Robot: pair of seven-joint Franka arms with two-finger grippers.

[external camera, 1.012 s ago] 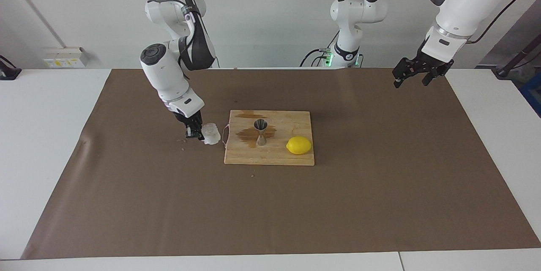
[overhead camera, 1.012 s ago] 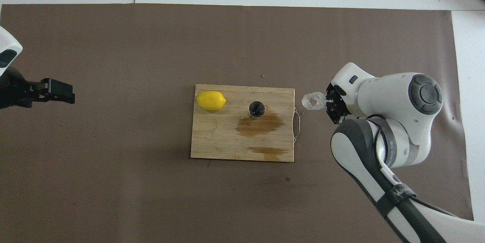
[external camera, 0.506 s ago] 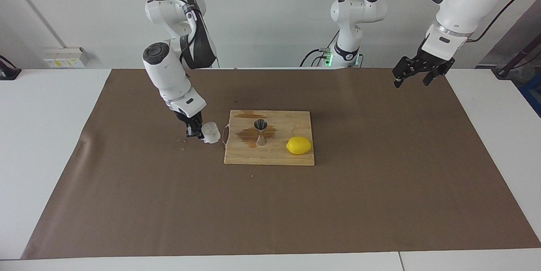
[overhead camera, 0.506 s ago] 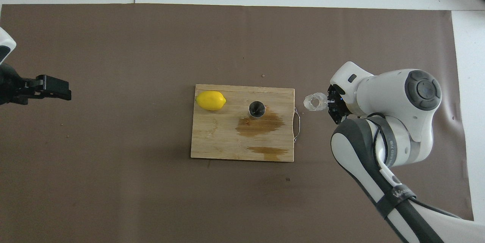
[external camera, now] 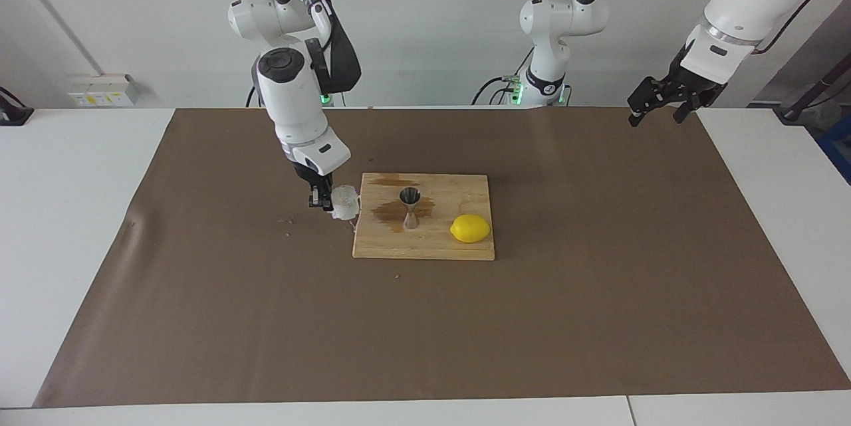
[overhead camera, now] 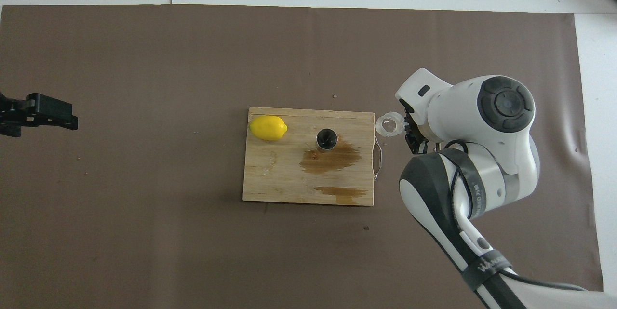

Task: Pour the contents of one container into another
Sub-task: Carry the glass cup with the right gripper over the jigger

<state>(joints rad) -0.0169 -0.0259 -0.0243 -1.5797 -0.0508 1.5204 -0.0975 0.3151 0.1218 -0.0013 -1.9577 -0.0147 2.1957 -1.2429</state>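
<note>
Since a second ago the right tool (external camera: 323, 199) has carried the glass cup (external camera: 344, 203) a little higher and toward the cutting board (external camera: 465, 250), and the cup now hangs over the board's wire handle (overhead camera: 379, 159) at the right arm's end, its mouth facing up in the overhead view (overhead camera: 389, 124). That tool's fingers are clamped on the cup's side, gripping it from the side away from the board. Its wrist has also risen and swung over, so the arm's big joint now sits above the mat just beside the board.

On the board the steel jigger (external camera: 410, 208) stands upright, next to a dark wet stain (overhead camera: 331, 159) that spreads from its foot toward the robots; a second, smaller stain (overhead camera: 343, 193) lies at the board's edge nearest the robots. A lemon (external camera: 470, 228) rests on the board too, toward the left arm's end and apart from the jigger.

Over at the left arm's end the left tool (external camera: 655, 109) waits in the air above the mat's edge, fingers spread apart and empty; it has drifted a little higher and outward
</note>
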